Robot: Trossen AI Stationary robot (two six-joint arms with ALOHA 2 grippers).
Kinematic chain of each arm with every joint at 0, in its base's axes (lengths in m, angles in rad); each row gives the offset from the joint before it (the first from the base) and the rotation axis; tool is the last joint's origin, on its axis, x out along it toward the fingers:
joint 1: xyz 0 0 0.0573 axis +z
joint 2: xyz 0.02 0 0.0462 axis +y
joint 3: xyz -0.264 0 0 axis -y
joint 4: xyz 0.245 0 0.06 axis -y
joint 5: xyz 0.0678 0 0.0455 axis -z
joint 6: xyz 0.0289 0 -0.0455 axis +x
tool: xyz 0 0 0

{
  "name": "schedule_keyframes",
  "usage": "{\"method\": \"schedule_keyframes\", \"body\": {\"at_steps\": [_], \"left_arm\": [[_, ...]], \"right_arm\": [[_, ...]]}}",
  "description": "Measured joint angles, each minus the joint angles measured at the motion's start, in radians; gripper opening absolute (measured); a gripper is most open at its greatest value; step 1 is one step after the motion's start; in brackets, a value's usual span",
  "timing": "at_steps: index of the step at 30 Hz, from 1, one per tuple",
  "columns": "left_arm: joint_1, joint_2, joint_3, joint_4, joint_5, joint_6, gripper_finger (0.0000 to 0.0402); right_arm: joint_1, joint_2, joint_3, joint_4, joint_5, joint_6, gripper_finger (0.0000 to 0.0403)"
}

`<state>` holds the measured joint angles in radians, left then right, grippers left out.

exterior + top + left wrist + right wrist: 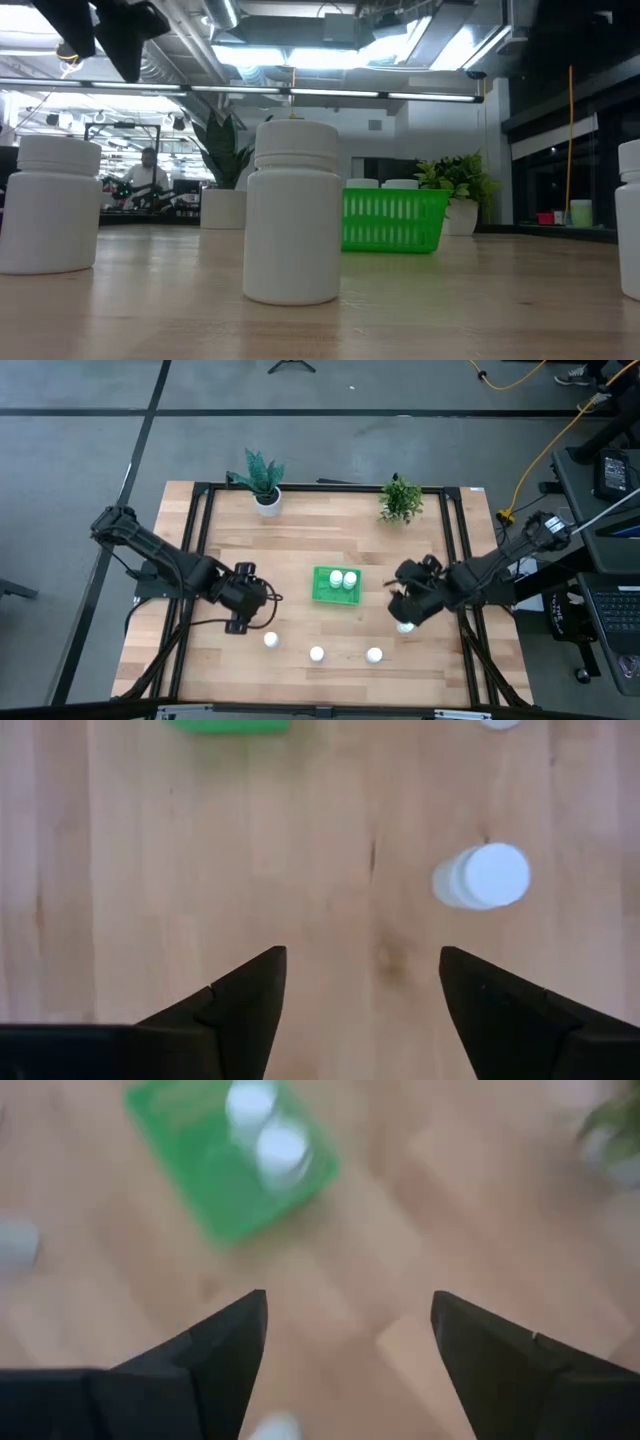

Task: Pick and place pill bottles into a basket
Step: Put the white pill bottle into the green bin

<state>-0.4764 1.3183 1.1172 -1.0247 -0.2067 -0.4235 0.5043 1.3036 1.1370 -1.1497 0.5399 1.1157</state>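
Two pill bottles (pixel 344 579) stand inside the green basket (pixel 322 595) at the tabletop's (pixel 320 535) centre. Four more stand along the near edge. The right pincer (pixel 405 610) hangs partly open and empty above one (pixel 405 627) of them; the left pincer (pixel 252 610), likewise open and empty, waits toward the left edge.

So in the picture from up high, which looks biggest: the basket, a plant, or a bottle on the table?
Largest to smallest in the high view:
1. Left plant and basket: too alike to rank.
2. Bottle, far smaller.
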Motion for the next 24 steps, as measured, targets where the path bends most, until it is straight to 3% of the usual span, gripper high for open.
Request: {"method": "schedule_keyframes", "body": {"at_steps": [4,15,21,24], "left_arm": [[-0.041,0.042,0.0,0.064,-0.032,-0.016,0.0263],[-0.044,0.152,-0.001,0.18,-0.059,-0.289,0.0286],[-0.049,0.238,-0.001,0.303,0.048,-0.434,0.0309],[-0.063,0.264,-0.001,0.321,0.049,-0.501,0.0325]], "right_arm": [[-0.078,-0.011,0.021,0.007,0.078,-0.065,0.0284],[-0.183,-0.011,0.157,0.073,0.269,-0.52,0.0284],[-0.188,-0.011,0.213,0.138,0.308,-0.732,0.0284],[-0.188,-0.011,0.225,0.156,0.308,-0.797,0.0284]]}}
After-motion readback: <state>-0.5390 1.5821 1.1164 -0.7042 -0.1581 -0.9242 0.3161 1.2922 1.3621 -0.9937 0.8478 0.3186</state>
